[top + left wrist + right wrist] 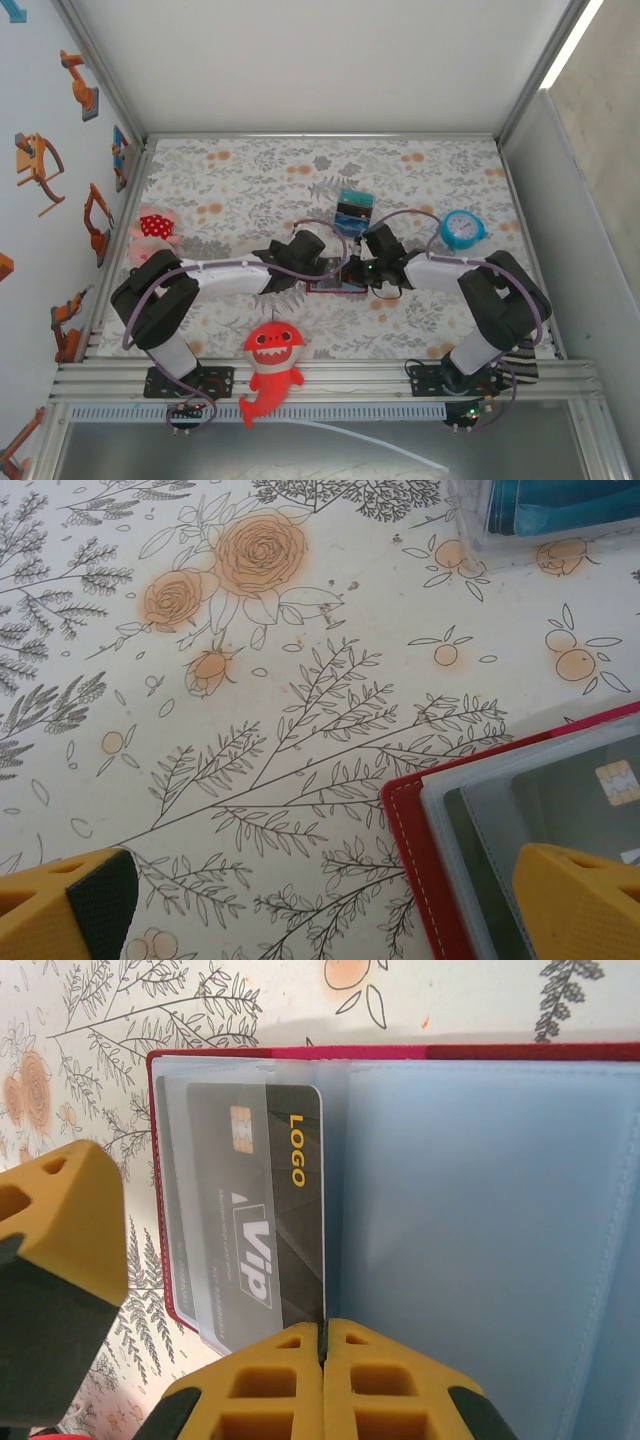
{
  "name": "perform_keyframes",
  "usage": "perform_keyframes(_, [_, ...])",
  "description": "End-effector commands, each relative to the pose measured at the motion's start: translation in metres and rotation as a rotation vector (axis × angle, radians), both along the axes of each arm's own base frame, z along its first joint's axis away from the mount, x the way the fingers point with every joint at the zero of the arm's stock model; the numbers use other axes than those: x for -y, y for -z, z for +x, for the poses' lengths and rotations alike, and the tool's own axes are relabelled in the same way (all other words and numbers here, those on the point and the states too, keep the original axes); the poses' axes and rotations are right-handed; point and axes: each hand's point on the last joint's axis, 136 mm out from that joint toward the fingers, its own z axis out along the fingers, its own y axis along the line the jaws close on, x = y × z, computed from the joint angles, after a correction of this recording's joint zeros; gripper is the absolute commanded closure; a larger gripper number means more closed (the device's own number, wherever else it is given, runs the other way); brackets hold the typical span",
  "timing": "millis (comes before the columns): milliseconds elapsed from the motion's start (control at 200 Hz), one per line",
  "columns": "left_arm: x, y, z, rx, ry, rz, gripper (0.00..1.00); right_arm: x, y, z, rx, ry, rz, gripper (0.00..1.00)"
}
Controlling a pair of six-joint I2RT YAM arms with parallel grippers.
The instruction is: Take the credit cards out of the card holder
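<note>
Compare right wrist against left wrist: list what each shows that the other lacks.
Right wrist, not left: the right gripper, shut, over the card holder, and the dark credit card's LOGO and Vip lettering. Left wrist, not right: a clear box holding teal stripes, at the top edge. Both: the red holder, the sleeved card's chip, the floral cloth.

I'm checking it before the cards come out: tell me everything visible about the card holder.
The card holder lies open and flat on the floral tablecloth. Its red cover has a stitched edge, and inside are clear bluish plastic sleeves. One sleeve holds a dark card with a gold chip, marked LOGO and Vip. The shut right hand sits at the sleeves' edge; whether it touches is unclear.
</note>
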Motion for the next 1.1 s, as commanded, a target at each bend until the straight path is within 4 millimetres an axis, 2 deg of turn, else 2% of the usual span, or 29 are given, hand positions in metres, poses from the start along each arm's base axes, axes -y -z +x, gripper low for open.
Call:
perform_keyframes(0, [0.007, 0.003, 0.002, -0.002, 0.039, 0.033, 0.03, -0.001, -0.012, 0.007, 0.028, 0.004, 0.012, 1.00])
perform_keyframes(421, [-0.001, 0.025, -0.002, -0.043, 0.035, 0.093, 0.03, 0.003, -0.013, 0.009, 0.028, 0.014, 0.011, 1.00])
perform_keyframes(616, [-0.006, 0.031, -0.005, -0.055, 0.034, 0.124, 0.03, 0.001, -0.021, 0.014, 0.034, 0.019, 0.056, 1.00])
perform_keyframes(701, [-0.008, 0.032, -0.005, -0.059, 0.028, 0.128, 0.03, -0.005, -0.026, 0.016, 0.037, 0.014, 0.105, 0.87])
perform_keyframes(846, [-0.010, 0.035, -0.008, -0.070, 0.025, 0.133, 0.03, -0.015, -0.028, 0.016, 0.032, 0.011, 0.195, 0.80])
perform_keyframes(1097, [-0.011, 0.040, -0.011, -0.088, 0.019, 0.124, 0.03, -0.017, -0.017, 0.016, 0.008, 0.020, 0.214, 0.81])
